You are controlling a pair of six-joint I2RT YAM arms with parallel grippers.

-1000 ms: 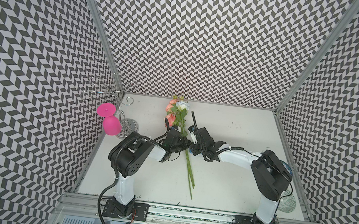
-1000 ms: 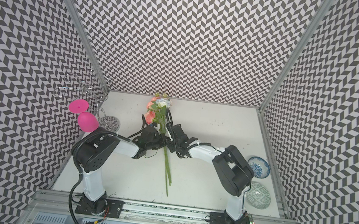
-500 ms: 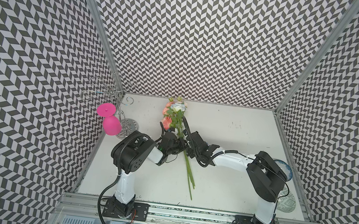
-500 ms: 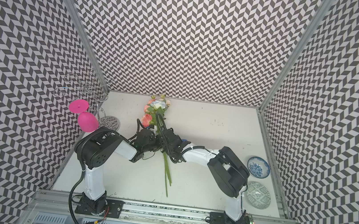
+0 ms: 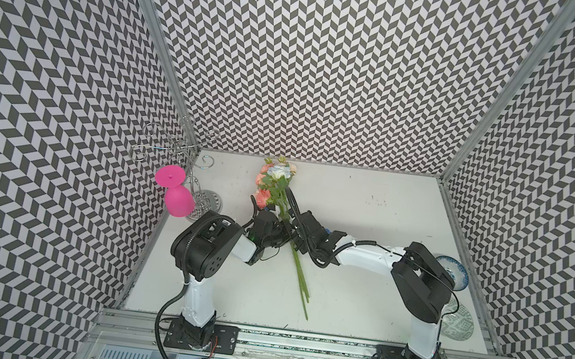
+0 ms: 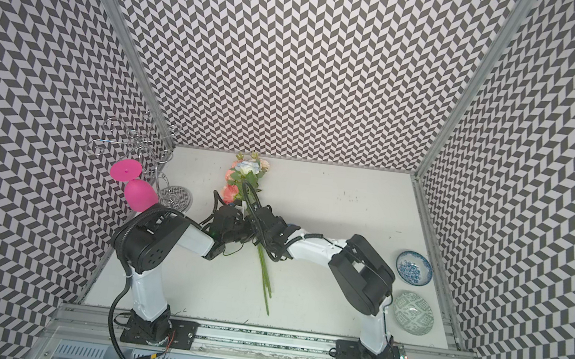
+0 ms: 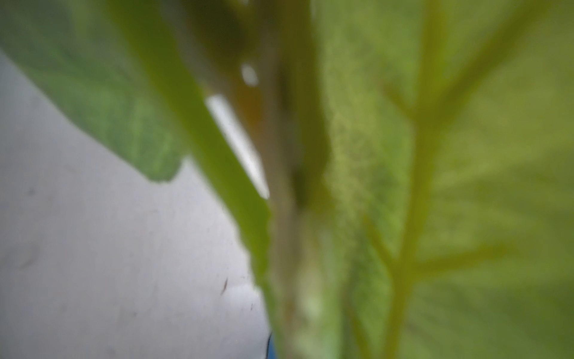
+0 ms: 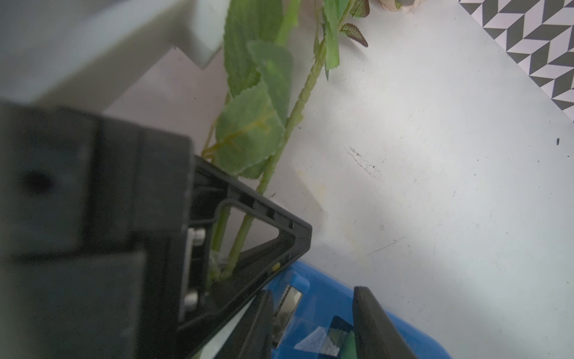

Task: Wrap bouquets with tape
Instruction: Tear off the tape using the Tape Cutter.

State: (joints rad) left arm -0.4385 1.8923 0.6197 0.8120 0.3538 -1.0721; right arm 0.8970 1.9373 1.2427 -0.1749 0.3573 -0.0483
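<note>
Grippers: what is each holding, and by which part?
Left gripper is shut on the bouquet, at the stems just below the leaves. Right gripper straddles the blue tape dispenser across its body; it looks gripped, though contact is unclear.

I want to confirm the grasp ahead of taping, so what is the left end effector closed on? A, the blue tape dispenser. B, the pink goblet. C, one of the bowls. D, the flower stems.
D: the left end effector is shut on the bouquet. The green stems run straight into its grip in the right wrist view, and stems and leaves fill the left wrist view.
</note>
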